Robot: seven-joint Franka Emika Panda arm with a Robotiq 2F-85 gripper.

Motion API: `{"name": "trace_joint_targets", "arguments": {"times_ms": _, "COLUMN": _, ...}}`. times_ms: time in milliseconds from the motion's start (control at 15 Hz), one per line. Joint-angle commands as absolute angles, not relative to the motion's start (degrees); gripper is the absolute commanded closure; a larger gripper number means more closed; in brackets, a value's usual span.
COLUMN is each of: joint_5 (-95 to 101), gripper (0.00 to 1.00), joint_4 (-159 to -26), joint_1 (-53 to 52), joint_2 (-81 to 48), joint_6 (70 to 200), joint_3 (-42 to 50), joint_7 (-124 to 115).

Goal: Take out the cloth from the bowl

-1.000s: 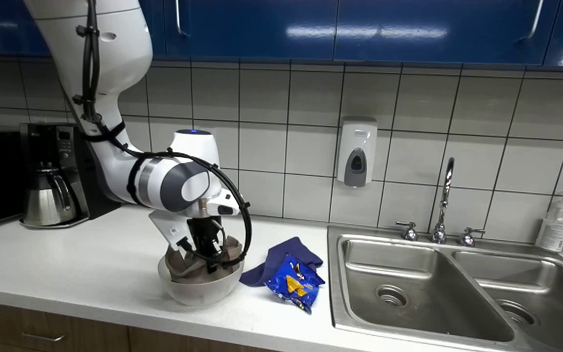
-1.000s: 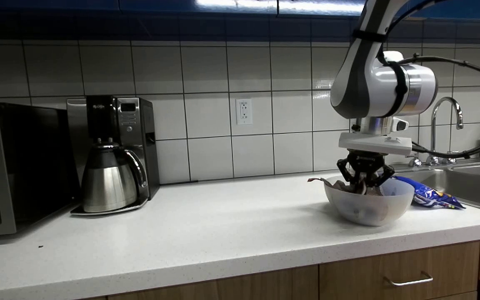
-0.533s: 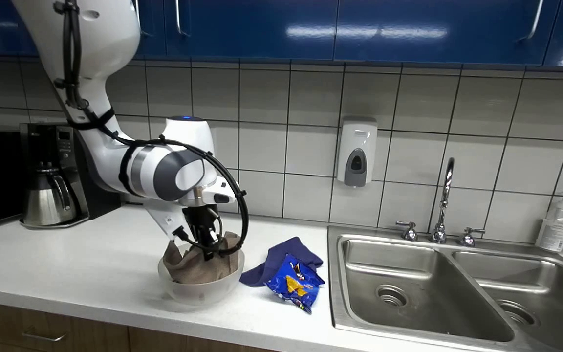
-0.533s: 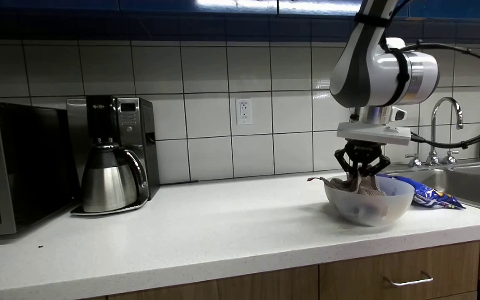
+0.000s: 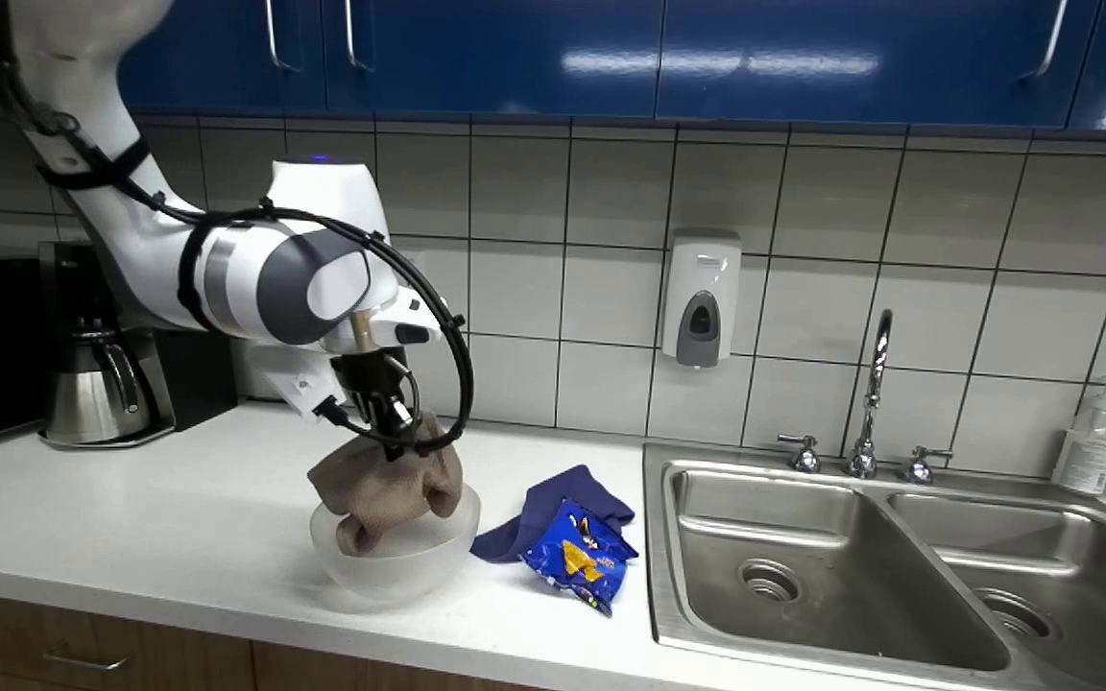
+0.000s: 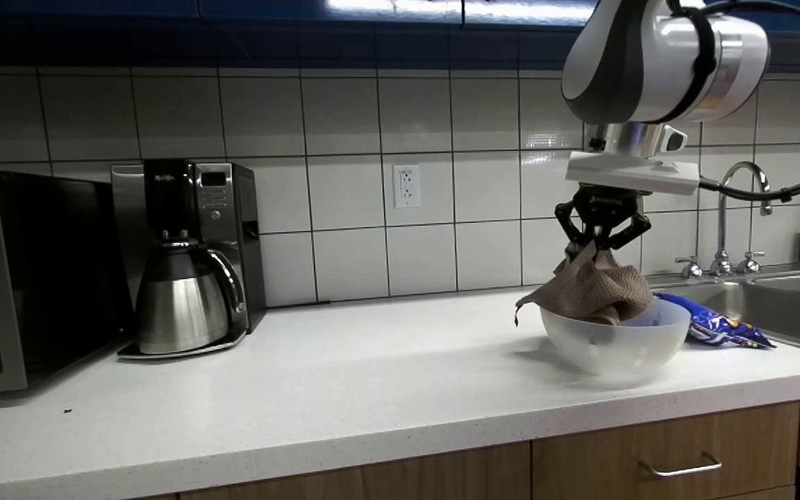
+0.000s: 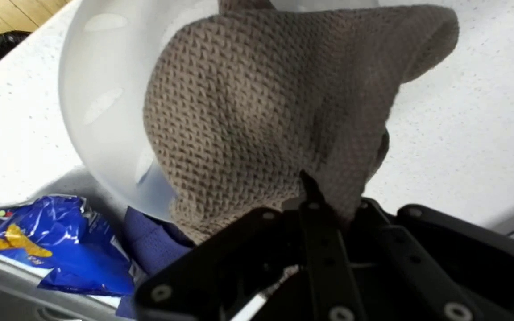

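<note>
Wrist view shows the gripper (image 7: 337, 200) clamped on the brown cloth (image 7: 248, 102) above the translucent bowl (image 7: 101, 89)

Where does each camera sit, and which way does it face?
An exterior view: in front of the counter, apparently nearer the sink, facing the tiled wall; arm and gripper show.
An exterior view: also in front, apparently nearer the microwave, facing that wall; arm and gripper show.
Wrist view: carried on the arm, looking down past the fingers at the brown cloth and bowl; gripper shows, arm does not.
Both exterior views share the brown cloth, bowl, sink, coffee maker and snack bag.
</note>
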State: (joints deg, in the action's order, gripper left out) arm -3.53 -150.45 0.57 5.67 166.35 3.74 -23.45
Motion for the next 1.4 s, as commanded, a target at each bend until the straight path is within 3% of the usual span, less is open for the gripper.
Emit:
{"name": "trace_joint_targets", "arguments": {"times_ms": 0, "joint_5": -2.54, "gripper": 0.99, "joint_4": -154.32, "joint_1": 2.04, "joint_2": 14.20, "joint_6": 166.52, "joint_3": 0.89, "joint_7": -23.69}}
{"name": "trace_joint_targets", "arguments": {"times_ms": 600, "joint_5": -5.07, "gripper": 0.99, "joint_4": -152.59, "joint_1": -0.09, "joint_2": 22.15, "joint_6": 165.14, "joint_3": -5.02, "joint_7": -22.27}}
{"name": "trace_joint_targets", "arguments": {"times_ms": 1333, "joint_5": -8.22, "gripper": 0.99, "joint_4": -145.89, "joint_1": -8.27, "joint_2": 13.42, "joint_6": 165.54, "joint_3": -10.35, "joint_7": -21.44}}
